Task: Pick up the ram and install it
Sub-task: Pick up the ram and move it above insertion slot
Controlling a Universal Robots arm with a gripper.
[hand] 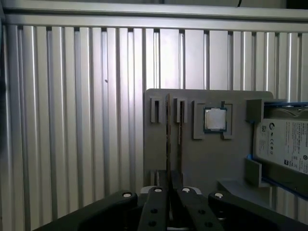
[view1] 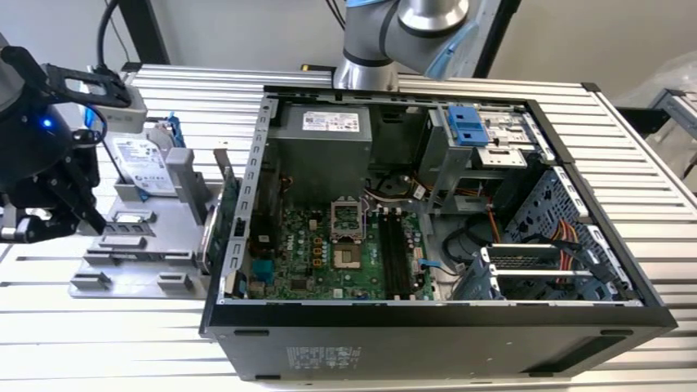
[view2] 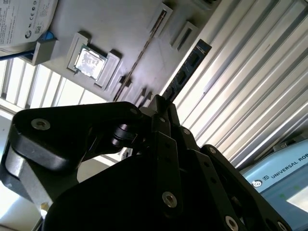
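Claw (hand: 168, 191) pinched shut across the ram (view2: 187, 70) at one end, near the grey holder's (hand: 192, 163) slotted edge; I judge this leaves its long edges free.

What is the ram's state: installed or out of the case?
Out: the ram projects from the shut gripper near the grey tray, outside the computer case.

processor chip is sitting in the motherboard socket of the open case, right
No. The processor chip is sitting in a pocket of the gray fixture, beside the hard drive, as the first wrist view shows.
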